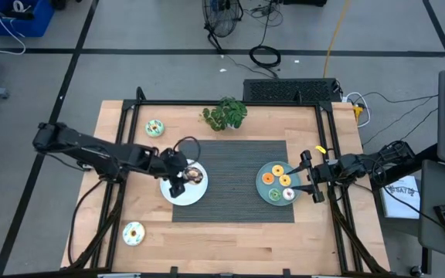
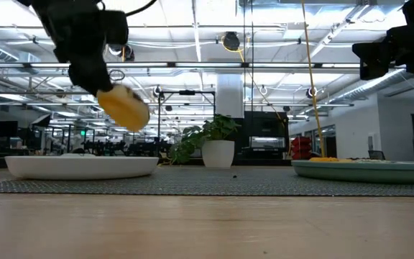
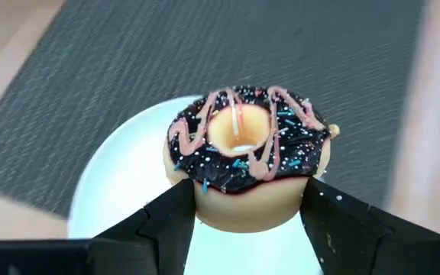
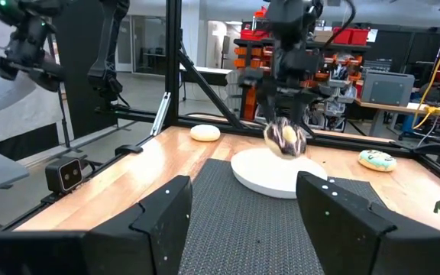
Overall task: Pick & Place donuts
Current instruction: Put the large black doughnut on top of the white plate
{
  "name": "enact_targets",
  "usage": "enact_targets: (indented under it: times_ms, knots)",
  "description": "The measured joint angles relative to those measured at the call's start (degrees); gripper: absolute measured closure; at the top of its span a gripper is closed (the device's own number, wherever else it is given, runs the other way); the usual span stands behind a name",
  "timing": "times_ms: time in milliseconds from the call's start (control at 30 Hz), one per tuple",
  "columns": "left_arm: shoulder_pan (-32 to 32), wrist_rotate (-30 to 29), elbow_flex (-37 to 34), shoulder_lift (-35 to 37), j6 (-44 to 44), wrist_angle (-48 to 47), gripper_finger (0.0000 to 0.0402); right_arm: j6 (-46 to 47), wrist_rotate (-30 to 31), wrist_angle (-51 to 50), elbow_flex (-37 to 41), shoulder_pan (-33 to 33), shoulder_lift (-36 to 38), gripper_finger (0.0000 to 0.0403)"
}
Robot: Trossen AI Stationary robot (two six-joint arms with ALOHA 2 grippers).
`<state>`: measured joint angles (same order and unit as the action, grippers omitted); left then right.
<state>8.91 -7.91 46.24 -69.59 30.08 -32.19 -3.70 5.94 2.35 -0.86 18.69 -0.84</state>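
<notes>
Chocolate-brown icing with pink drizzle and sprinkles tops the donut [image 3: 244, 156] that my left gripper [image 1: 182, 179] clamps between its two fingers [image 3: 161, 221], holding it in the air above the white plate [image 1: 174, 193] at the left edge of the dark ribbed mat [image 1: 234, 201]. From table height the donut's pale underside hangs clear of the plate's rim. My right gripper [image 1: 312, 178] waits at the right side of the table, just beside the teal plate [image 1: 264, 191], its fingers spread apart with nothing between them. That teal plate carries five donuts: two yellow ones [image 1: 278, 169], an orange one, a green one and a pale one [image 1: 288, 194]. Two more donuts lie on the bare wood: a mint-iced one [image 1: 154, 128] toward the far left corner, and a light one [image 1: 133, 232] near the left front corner. A leafy plant [image 1: 225, 114] in a white pot stands at the mat's far edge.
</notes>
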Motion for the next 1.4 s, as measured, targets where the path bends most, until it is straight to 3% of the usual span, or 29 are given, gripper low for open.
enact_targets:
  times_ms: [300, 800, 1400]
  knots:
    - [1.46, -9.69, 0.00, -6.39, 5.57, -5.20, 0.0174, 0.00, 0.01, 0.00, 0.00, -0.01, 0.00, 0.0177]
    - [1.46, -10.40, 0.00, -16.27, 8.00, -4.89, 0.0174, 0.00, 0.00, 0.00, 0.00, 0.00, 0.00, 0.0180]
    - [0.40, -11.43, 0.00, -16.21, 11.97, -4.77, 0.0173, 0.00, 0.00, 0.00, 0.02, -0.01, 0.01, 0.0177]
